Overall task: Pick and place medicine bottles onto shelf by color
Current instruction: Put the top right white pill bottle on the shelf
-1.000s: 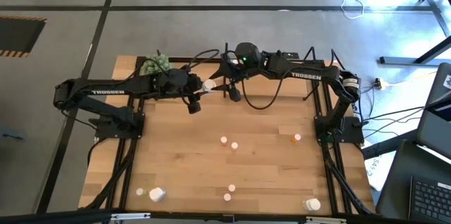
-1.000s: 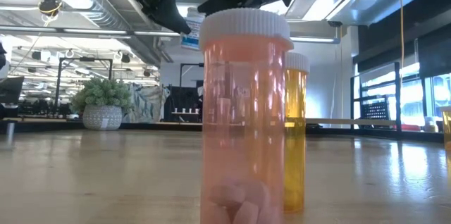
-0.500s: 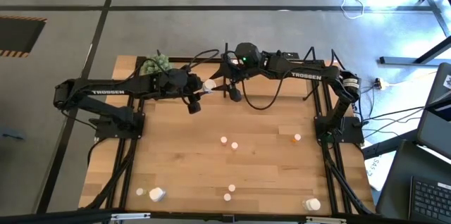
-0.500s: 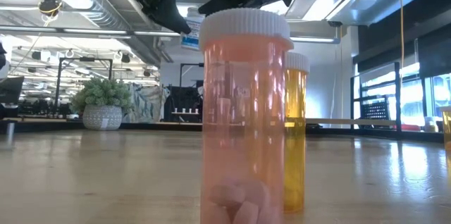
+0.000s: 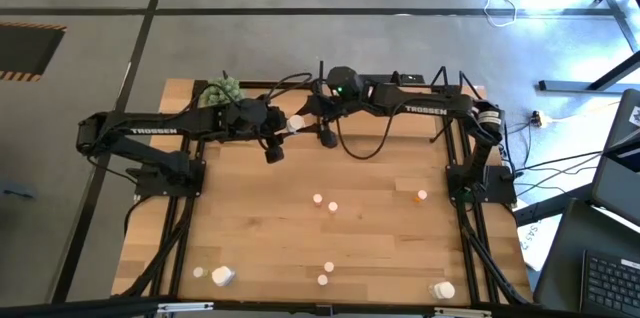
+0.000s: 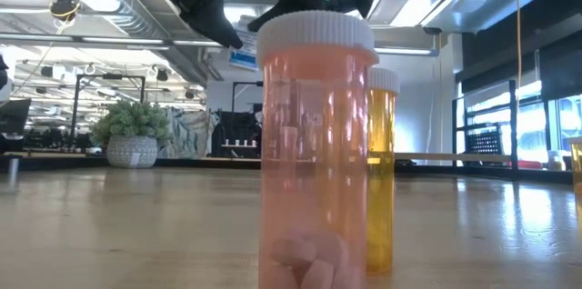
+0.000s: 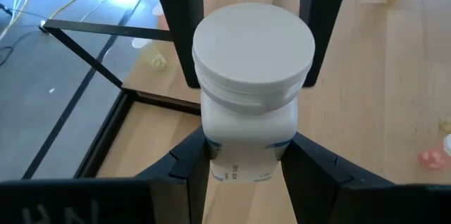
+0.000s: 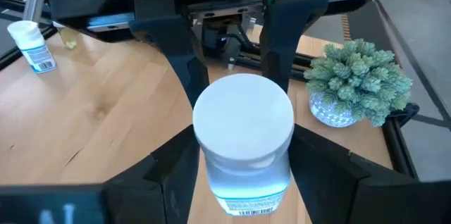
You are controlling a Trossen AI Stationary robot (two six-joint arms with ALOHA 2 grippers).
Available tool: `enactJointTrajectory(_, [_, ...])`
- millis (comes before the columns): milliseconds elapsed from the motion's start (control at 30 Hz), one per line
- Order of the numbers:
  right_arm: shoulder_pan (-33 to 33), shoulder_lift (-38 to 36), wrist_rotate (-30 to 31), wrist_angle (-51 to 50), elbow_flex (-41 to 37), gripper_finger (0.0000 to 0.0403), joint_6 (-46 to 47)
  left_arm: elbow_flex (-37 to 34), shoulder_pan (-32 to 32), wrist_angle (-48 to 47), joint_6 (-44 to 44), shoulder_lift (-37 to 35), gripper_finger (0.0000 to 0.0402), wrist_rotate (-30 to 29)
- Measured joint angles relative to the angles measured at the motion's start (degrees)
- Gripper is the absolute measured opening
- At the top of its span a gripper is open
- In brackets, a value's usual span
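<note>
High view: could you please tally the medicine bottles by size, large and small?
Large white bottles: 3
Small bottles: 6
Total: 9

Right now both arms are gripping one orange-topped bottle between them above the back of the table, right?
Not quite: the bottle has a white top, not orange, as both wrist views show. The left gripper grips it above the back of the table; the right gripper has not yet closed on it.

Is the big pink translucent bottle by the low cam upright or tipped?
Upright. The pink translucent bottle stands on its base on the wooden table, white ribbed cap on top, tablets settled at its bottom.
</note>
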Motion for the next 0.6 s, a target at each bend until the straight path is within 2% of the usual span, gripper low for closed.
enactJointTrajectory(267, [0.18, 0.12, 1.34, 2.63, -0.07, 0.0208, 0.26, 0.02, 0.02, 0.62, -0.03, -0.09, 0.0140, -0.42])
enactJointTrajectory(500, [0.20, 0.12, 1.35, 2.74, -0.07, 0.0175, 0.04, 0.04, 0.04, 0.61, -0.37, -0.09, 0.0140, -0.21])
enactJointTrajectory(600, [0.20, 0.12, 1.37, 2.76, -0.07, 0.0174, 0.07, 0.11, 0.04, 0.52, -0.39, -0.09, 0.0140, -0.19])
